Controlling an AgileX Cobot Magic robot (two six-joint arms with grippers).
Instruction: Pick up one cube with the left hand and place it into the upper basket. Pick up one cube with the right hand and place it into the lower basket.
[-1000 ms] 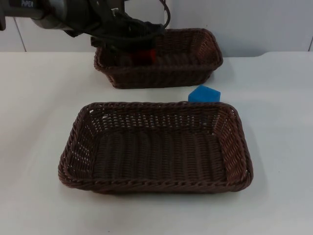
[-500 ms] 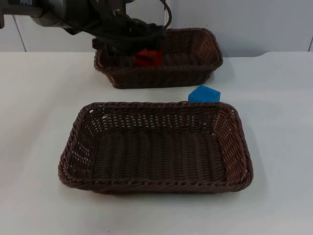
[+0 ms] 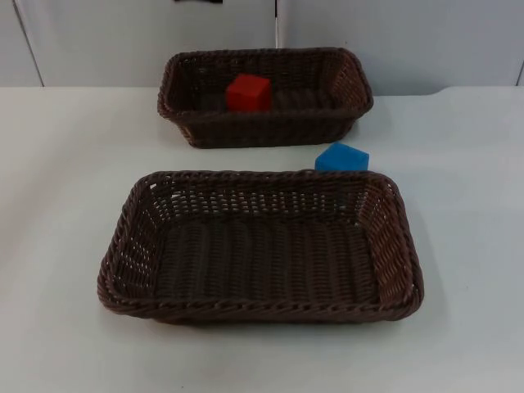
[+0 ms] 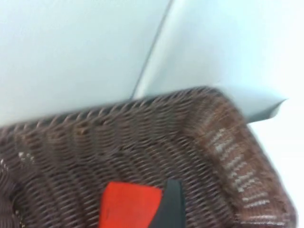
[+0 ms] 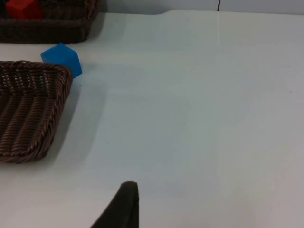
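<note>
A red cube [image 3: 248, 92] lies free inside the upper wicker basket [image 3: 352, 82], toward its left half. It also shows in the left wrist view as the red cube [image 4: 128, 209] on the woven floor of the upper basket [image 4: 228, 142], with my left gripper [image 4: 170, 206] well above it, over the basket. A blue cube [image 3: 342, 157] rests on the table against the far right corner of the lower basket [image 3: 401, 246], which holds nothing. My right gripper [image 5: 124, 202] waits high over the bare table, well right of the blue cube [image 5: 61, 58] and the lower basket [image 5: 33, 109].
The grey partition wall [image 3: 409, 33] rises right behind the upper basket. White table top [image 3: 467, 205] lies open to the right of both baskets and to their left.
The left arm, which hung over the upper basket's left half with the red cube beneath it, has pulled back out of the top view. The red cube stays in the basket.
</note>
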